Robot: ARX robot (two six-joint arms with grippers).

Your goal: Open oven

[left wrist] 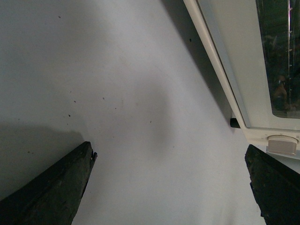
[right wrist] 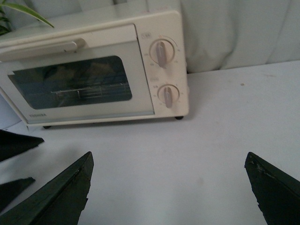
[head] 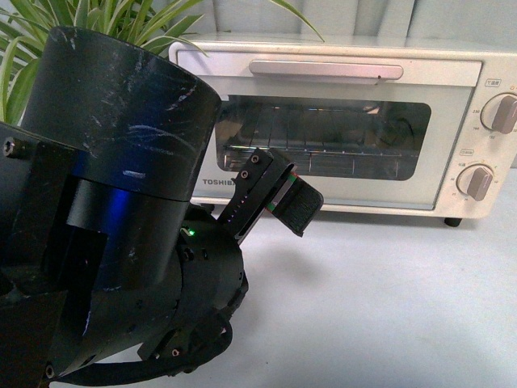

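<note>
Cream-white Toshiba oven [head: 339, 48] on pale table [head: 404, 307], facing me. Door [head: 323, 187] shut, wire rack [head: 323, 149] visible through glass. Left claw [left wrist: 169, 152] low by oven's bottom-left corner, fingers wide apart; right claw [right wrist: 168, 157] well back from oven front, also spread. Beige bar handle [head: 325, 69] along door top. Upper knob [head: 502, 113] over lower knob [head: 477, 182], both beige, at oven's right.

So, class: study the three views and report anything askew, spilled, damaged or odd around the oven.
Nothing stands out. The oven sits level on the table, door shut, handle straight, upper knob and lower knob both in place. The only blemishes are pale scuffing on the left arm's black casing and dark specks on the table.
</note>
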